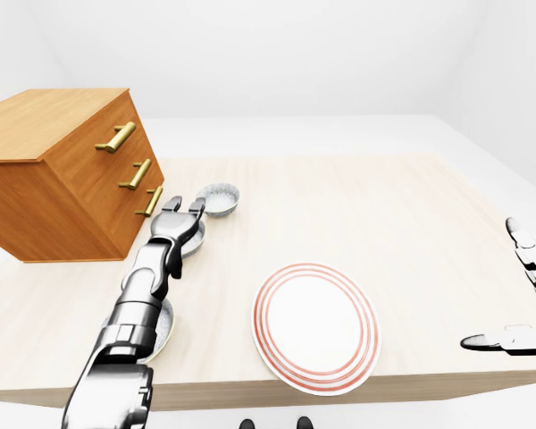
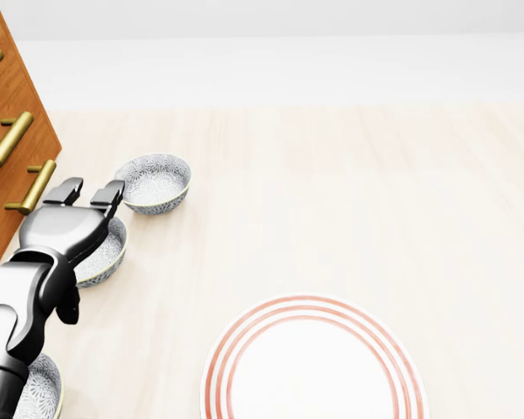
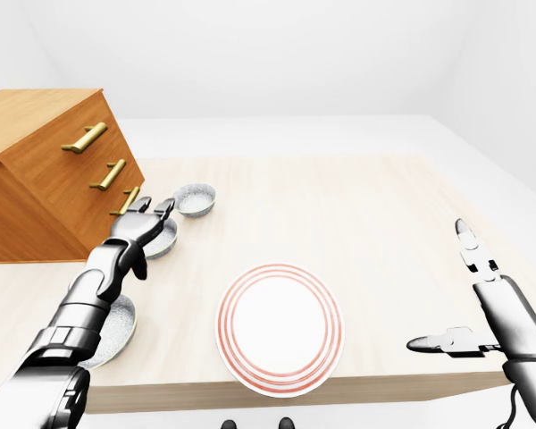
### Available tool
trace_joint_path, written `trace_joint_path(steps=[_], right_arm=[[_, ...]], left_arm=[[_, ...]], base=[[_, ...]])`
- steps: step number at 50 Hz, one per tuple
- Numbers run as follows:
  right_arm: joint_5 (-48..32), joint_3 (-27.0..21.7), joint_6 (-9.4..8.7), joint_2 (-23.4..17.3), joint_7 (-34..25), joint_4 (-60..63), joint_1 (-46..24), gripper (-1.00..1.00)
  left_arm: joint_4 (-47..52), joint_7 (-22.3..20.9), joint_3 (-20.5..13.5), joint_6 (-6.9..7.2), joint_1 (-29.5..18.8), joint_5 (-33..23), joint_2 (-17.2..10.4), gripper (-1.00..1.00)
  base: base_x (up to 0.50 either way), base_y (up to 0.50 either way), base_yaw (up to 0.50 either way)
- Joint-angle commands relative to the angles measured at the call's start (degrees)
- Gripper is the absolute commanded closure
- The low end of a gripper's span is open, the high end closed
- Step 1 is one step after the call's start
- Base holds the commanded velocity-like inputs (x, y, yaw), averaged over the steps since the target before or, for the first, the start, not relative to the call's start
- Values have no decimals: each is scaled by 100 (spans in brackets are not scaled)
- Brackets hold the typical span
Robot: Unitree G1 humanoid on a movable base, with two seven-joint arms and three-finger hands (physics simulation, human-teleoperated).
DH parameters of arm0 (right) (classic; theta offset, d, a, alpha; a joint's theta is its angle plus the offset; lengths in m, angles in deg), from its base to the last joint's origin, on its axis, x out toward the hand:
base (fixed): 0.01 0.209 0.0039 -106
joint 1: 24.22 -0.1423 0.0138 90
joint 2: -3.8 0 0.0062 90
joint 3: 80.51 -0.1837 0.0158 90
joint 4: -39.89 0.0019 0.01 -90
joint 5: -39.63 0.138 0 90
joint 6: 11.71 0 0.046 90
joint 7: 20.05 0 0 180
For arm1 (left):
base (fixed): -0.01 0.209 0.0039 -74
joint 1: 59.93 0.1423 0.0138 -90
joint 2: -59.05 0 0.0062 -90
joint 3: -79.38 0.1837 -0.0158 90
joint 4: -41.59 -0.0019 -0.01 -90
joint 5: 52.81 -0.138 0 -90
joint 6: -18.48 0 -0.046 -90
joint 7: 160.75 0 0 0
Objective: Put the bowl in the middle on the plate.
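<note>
Showing right hand open: eye views only; head view omits.

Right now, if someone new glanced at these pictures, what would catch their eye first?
Probably the red-ringed plate at the bottom middle of the left-eye view, empty on the pale table. Next, the left robot hand reaching over the middle bowl in a row of three patterned bowls, beside the wooden drawer chest at the left. The right robot hand hangs open at the right edge.
</note>
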Motion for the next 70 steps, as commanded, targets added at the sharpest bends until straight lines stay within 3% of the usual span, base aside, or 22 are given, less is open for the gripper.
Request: trace_joint_path(steps=[1, 7, 19, 70], right_arm=[[-18, 27, 0, 10, 0, -55, 0, -100], [-13, 25, 0, 9, 0, -17, 5, -100], [8, -11, 0, 16, 0, 25, 16, -100], [1, 22, 0, 9, 0, -30, 7, -100]], left_arm=[[-250, 142, 34, 0, -70, -65, -32, -100], [-425, 285, 57, 0, -132, -104, -40, -100], [-174, 138, 37, 0, -53, -114, -27, -100], [-1526, 1050, 355, 0, -345, -520, 106, -100]], base=[[0, 0, 0], [0, 0, 0], [0, 0, 0], [0, 0, 0]])
